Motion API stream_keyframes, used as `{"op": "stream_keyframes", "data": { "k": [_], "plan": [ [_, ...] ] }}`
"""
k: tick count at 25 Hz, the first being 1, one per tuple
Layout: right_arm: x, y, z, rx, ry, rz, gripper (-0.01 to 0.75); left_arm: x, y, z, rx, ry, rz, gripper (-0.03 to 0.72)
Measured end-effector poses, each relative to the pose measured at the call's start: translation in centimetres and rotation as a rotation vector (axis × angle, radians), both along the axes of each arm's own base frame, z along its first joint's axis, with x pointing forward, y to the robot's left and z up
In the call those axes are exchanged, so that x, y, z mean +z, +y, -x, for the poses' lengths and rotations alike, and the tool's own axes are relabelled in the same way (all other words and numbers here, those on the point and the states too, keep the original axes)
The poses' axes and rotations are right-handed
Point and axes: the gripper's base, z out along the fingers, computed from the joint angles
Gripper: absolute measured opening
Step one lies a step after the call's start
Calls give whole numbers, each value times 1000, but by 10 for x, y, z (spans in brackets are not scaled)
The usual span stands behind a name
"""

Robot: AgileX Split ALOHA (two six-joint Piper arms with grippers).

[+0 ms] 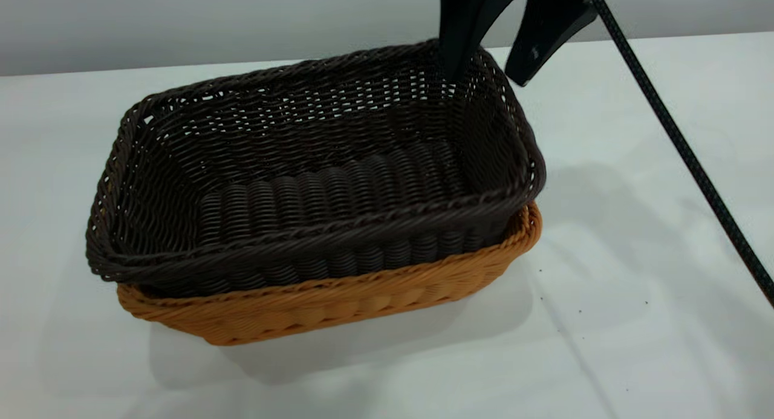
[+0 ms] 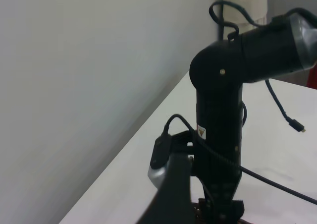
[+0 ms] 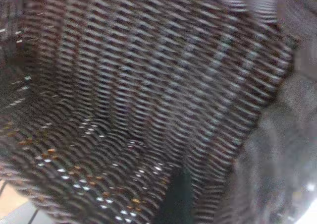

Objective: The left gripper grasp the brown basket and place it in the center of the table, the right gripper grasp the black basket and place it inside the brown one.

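The black basket [image 1: 314,171] is sitting nested inside the brown basket [image 1: 338,298], which is resting on the white table [image 1: 604,286] around the middle of what the exterior view is showing; only the brown basket's near wall and right corner are showing below the dark rim. The nesting is looking slightly uneven, with the dark rim riding a little higher and overhanging at the left end, though it is seated well down. The right pincer [image 1: 490,62] is standing over the far right corner of the black basket with its fingers spread apart, one finger reaching down inside the wall and the other hanging outside it, so it is straddling the rim rather than clamping it, and it appears to be holding nothing. The right wrist view is filling with dark weave seen from close by. Of the left pincer, only a finger is appearing, at the bottom of the left wrist view; the left wrist camera is looking at an arm by the wall. Judging from this, the brown basket's placement is done, and the right pincer's grasp of the black rim is coming next.
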Motion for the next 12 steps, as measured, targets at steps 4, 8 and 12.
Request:
{"op": "stream_keyframes", "data": {
  "k": [4,8,12],
  "plan": [
    [-2,-3,-1,-5,-3,30,636,0,0,0,1,0,0,659],
    [-3,-11,-3,8,-21,84,636,0,0,0,0,-2,-1,659],
    [0,-20,-5,-5,-39,112,629,0,0,0,1,-2,-2,659]
  ]
}}
